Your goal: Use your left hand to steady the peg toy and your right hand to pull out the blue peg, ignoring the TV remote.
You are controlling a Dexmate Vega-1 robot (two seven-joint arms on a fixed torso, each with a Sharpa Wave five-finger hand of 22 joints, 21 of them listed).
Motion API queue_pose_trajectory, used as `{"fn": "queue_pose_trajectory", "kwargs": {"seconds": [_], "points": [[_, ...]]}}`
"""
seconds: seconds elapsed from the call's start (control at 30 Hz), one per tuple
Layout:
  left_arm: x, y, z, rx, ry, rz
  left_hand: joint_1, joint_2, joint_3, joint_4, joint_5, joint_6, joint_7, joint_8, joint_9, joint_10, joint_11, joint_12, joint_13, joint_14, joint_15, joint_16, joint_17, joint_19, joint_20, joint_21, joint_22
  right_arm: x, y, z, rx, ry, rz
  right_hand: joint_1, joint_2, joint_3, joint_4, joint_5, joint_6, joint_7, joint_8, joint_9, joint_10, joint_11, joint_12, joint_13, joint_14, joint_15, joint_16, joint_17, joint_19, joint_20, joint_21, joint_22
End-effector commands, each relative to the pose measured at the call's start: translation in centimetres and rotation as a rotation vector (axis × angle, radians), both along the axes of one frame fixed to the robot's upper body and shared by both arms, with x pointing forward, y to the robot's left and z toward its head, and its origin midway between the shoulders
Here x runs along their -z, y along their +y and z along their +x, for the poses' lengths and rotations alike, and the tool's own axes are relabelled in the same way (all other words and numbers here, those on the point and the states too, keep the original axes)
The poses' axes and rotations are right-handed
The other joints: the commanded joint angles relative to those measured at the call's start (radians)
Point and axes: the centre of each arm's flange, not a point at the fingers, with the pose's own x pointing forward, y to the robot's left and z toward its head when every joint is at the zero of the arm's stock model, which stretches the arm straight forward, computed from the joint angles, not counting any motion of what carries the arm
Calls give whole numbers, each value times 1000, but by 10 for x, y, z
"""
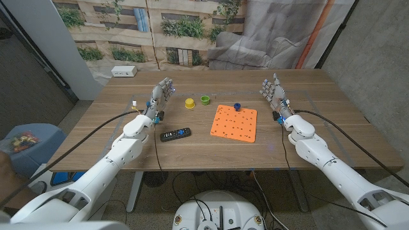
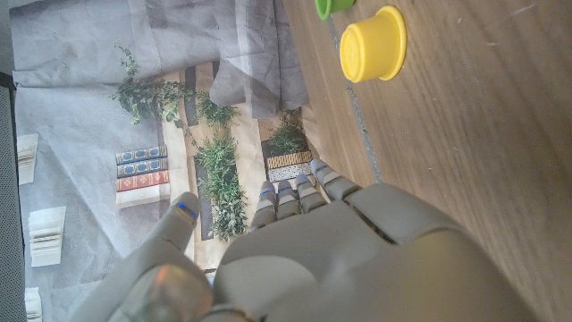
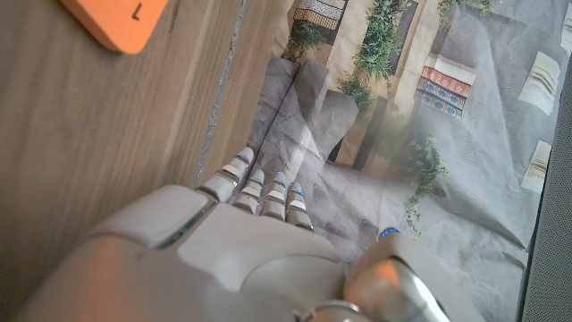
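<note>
- Progress stands at the very start, as far as the pictures show: nothing of the task is done
- Peg toy (image 1: 234,122), a flat orange board full of holes, lies on the wooden table (image 1: 319,96) between the two hands, touched by neither
- Blue peg (image 1: 237,107) sits upright in the board at its far edge, so the pull has not happened
- Left hand (image 1: 162,94) hovers well to the left of the peg toy, fingers spread and reaching away from the robot, holding nothing; the left wrist view shows the same open fingers (image 2: 295,199) above the table
- Right hand (image 1: 273,91) hangs to the right of the peg toy, near but apart from it, fingers apart and empty; in the right wrist view a corner of the orange board (image 3: 116,22) lies beside those fingers (image 3: 268,192)
- TV remote (image 1: 175,135) rests left of the peg toy, nearer the robot, below the left hand; it is to be left alone
- Yellow cup (image 1: 190,102) and green cup (image 1: 205,99) stand just beyond the peg toy's far left corner, between it and the left hand
- Left to do, by my judgement: bring the left hand across onto the board to pin it, close the right hand on the blue peg, then draw the peg straight up and out
</note>
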Motion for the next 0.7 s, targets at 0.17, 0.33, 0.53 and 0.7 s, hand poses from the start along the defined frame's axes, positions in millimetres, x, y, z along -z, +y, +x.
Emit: {"fn": "queue_pose_trajectory", "kwargs": {"seconds": [0.17,0.33,0.53,0.7], "points": [[-18,-3,-28,-9,-28,86,5,73,7,-3,7,13,-1,5,2,10,2,5,4,3,-10,6,1,12,-52,7,5,3,6,-2,-10,-27,-3,-3,16,1,4,8,13,1,8,4,12,-4,8,1,-6,-31,4,-2,2,-22,7,3],[-19,-8,-43,-26,-22,105,7,73,8,-5,7,14,-1,5,2,12,1,5,4,4,-11,5,1,12,-52,6,5,0,3,0,-23,-21,-17,-3,17,2,4,10,13,2,8,3,11,-4,7,1,-7,-29,4,-4,2,-23,8,2],[-22,-17,-58,-41,-27,151,9,74,10,-8,7,20,-4,6,2,16,-1,6,4,8,-11,5,0,14,-53,6,5,-2,-3,0,-18,-29,-33,-2,18,4,3,12,13,3,9,3,11,-4,8,0,-9,-28,4,-7,1,-23,8,2],[-28,-22,-70,-59,-21,217,13,75,12,-13,7,25,-9,7,2,22,-4,7,4,14,-14,6,-1,19,-53,7,5,0,-8,-1,-25,-33,-27,-2,19,5,2,13,14,4,9,3,13,-4,9,0,-9,-28,4,-9,1,-23,8,2]]}}
